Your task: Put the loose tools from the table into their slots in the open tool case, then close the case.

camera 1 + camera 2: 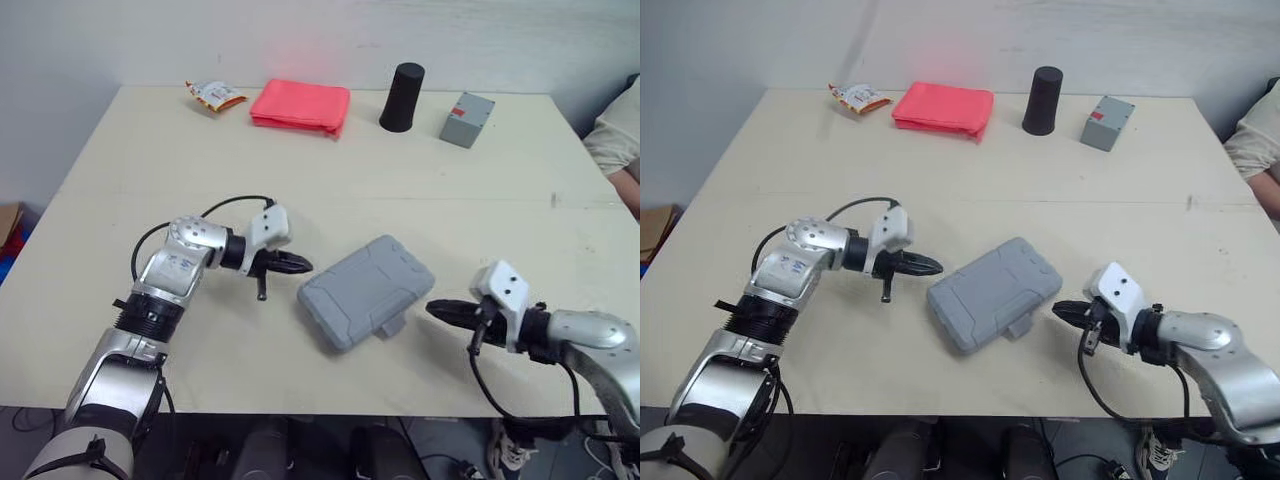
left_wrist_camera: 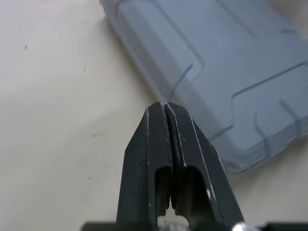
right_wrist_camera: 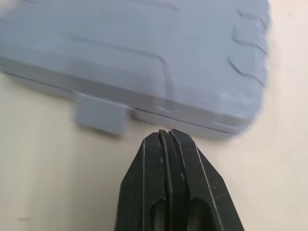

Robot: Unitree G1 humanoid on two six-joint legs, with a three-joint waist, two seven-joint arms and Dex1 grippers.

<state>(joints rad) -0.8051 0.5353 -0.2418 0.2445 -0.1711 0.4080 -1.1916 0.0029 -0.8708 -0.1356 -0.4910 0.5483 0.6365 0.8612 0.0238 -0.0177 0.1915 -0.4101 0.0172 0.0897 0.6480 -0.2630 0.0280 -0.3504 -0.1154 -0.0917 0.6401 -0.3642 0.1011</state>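
From the head camera you see a cream table [image 1: 330,190] against a pale wall. The grey plastic tool case [image 1: 366,291] lies closed near the table's front edge. The left gripper [image 1: 303,265] sits just beside the case's left corner and the right gripper [image 1: 433,309] just beside its latch side. Both have their 2 black fingers pressed together, holding nothing.

Along the far edge are a folded pink cloth [image 1: 300,105], a black tapered cup [image 1: 402,97], a small grey box [image 1: 467,119] and a crumpled snack packet [image 1: 214,95]. A person's pale sleeve [image 1: 615,130] shows at the right.

In the left wrist view, the closed fingertips point over bare tabletop toward the case's ribbed lid.

In the right wrist view, they point at the case's rim, beside its grey latch tab [image 3: 99,117].
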